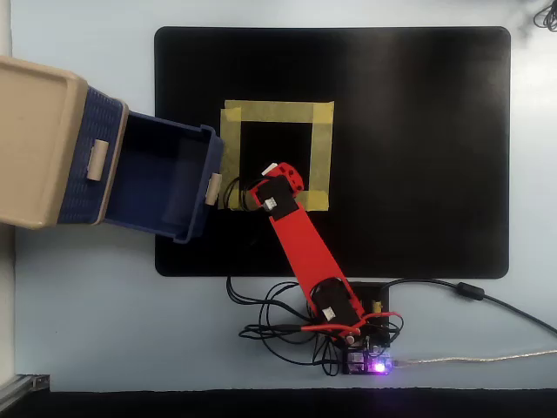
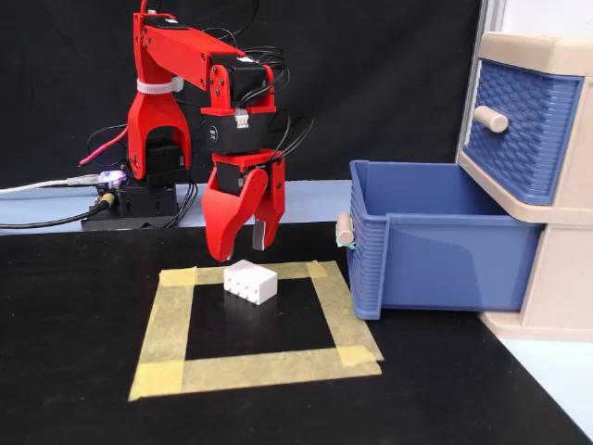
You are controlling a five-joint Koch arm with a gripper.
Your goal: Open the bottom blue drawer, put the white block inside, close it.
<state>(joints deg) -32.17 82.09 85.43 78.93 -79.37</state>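
Observation:
The white block (image 2: 250, 280) lies inside the yellow tape square (image 2: 171, 320), near its back edge. My red gripper (image 2: 241, 248) points straight down just above the block, open, with one finger on each side and nothing between them. In the overhead view the gripper (image 1: 277, 181) covers nearly all of the block. The bottom blue drawer (image 2: 435, 246) is pulled out, open and empty inside (image 1: 161, 174), with its beige handle (image 2: 344, 228) facing the tape square. The upper blue drawer (image 2: 519, 130) is shut.
The beige cabinet (image 1: 39, 139) stands at the left in the overhead view, partly off the black mat (image 1: 418, 131). The arm's base and a tangle of cables (image 1: 348, 335) sit at the mat's near edge. The open drawer's front corner (image 1: 213, 187) is close to the gripper.

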